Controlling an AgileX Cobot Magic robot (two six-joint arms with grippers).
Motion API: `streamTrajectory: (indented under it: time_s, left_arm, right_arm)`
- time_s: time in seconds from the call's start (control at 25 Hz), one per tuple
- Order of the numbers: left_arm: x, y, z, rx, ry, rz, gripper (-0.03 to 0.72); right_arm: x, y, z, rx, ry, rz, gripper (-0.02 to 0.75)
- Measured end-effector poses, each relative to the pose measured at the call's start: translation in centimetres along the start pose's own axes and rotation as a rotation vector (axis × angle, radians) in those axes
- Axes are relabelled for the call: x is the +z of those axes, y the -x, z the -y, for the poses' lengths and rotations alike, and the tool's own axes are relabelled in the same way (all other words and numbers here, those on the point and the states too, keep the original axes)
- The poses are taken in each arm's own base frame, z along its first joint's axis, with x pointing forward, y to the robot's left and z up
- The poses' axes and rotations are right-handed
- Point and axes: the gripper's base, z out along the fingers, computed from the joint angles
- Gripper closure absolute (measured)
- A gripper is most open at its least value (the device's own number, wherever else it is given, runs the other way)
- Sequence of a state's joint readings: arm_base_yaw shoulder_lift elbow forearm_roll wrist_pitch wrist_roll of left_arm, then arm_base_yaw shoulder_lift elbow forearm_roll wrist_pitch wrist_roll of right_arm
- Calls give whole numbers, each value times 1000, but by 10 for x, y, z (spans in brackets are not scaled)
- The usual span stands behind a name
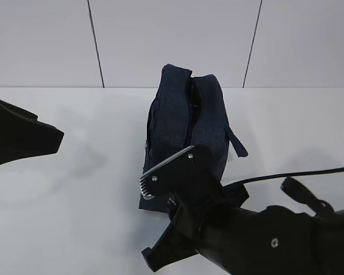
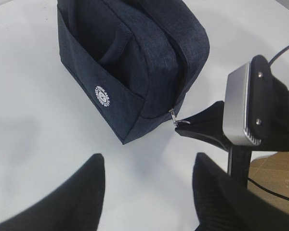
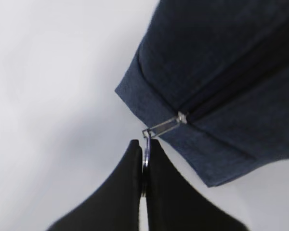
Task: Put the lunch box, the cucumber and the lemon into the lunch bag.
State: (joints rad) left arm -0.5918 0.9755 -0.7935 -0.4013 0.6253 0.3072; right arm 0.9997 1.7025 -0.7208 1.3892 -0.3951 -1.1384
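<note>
The dark navy lunch bag (image 1: 186, 126) stands upright mid-table, also seen in the left wrist view (image 2: 130, 57). Its zipper slider (image 2: 173, 115) sits low at the bag's near end, close to the table. My right gripper (image 3: 144, 144) is shut on the silver ring zipper pull (image 3: 145, 156); its link (image 3: 164, 126) runs to the slider. In the exterior view my right arm (image 1: 218, 223) covers that end of the bag. My left gripper (image 2: 147, 163) is open over bare table beside the bag, holding nothing. The lunch box, the cucumber and the lemon are out of view.
A white table (image 1: 74, 189) runs back to a white panelled wall (image 1: 172, 40). A loose strap (image 1: 238, 143) hangs off the bag's right side. A black cable (image 1: 298, 173) runs along my right arm. My left arm (image 1: 23, 134) reaches in from the left edge.
</note>
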Motion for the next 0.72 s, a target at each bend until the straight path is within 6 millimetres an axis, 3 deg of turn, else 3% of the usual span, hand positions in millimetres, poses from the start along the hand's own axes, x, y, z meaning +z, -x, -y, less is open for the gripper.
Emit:
streamTrajectory:
  time_s: [0.2, 0.72]
  left_arm:
    - [0, 0, 0, 0, 0, -1, 284]
    - [0, 0, 0, 0, 0, -1, 284]
  right_arm:
    - [6, -17, 0, 43, 21, -4, 717]
    - [11, -21, 9, 6, 191, 19, 717]
